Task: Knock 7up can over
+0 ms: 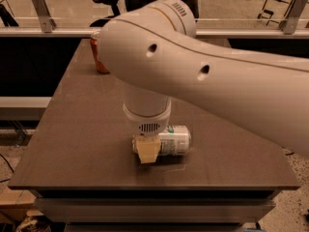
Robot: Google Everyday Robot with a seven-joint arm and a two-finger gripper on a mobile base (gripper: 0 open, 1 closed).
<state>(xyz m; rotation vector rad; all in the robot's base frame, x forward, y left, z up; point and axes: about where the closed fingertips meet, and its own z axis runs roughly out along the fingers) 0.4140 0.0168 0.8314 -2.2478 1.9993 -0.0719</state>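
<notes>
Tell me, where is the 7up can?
In the camera view, the 7up can lies on its side near the front edge of the table, beside the gripper.

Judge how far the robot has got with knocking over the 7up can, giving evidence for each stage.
Done: the 7up can lies on its side on the table, so the knock looks complete. In hand: the gripper sits low at one end of the can, right beside it. Left: probably only lifting the arm clear. The red can stands at the far edge, apart from the action.
</notes>
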